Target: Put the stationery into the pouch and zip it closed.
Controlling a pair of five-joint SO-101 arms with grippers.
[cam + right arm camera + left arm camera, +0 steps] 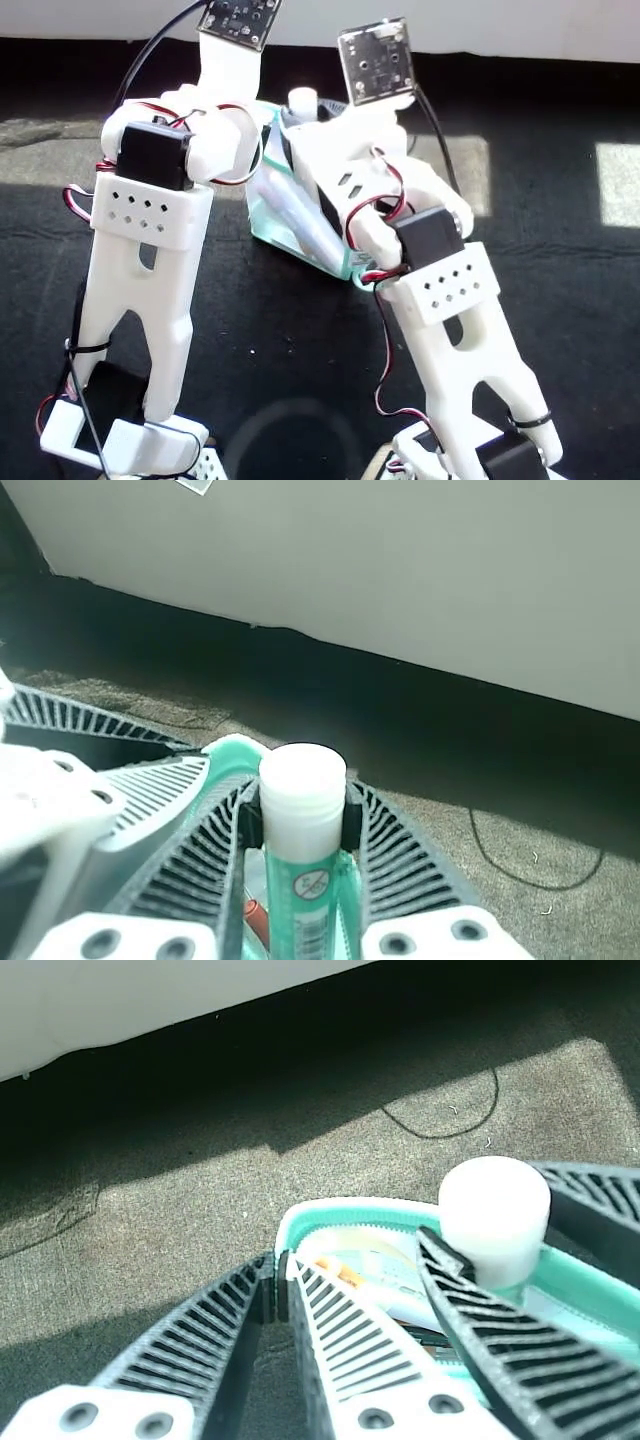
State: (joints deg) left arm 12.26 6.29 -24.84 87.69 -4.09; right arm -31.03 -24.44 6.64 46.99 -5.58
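1. High view: the see-through mint pouch (300,225) stands on the dark table mat (280,350), between the left arm (150,215) and the right arm (440,270). Both arms lean in over it. The white cap of a glue stick (302,98) pokes up at the far end of the pouch.
2. Left wrist view: the left claw (277,1272) is pinched narrow on the mint rim of the pouch (335,1210), with the rim caught between its ribbed fingers (330,1330). The pouch mouth is open, and orange and white items (345,1268) show inside. The glue stick's cap (495,1215) stands over the opening, held by the other arm's fingers (500,1350).
3. Right wrist view: the right claw (300,805) grips the glue stick (300,880) upright, one finger on each side just under the white cap. The pouch rim (230,750) lies just beside it.
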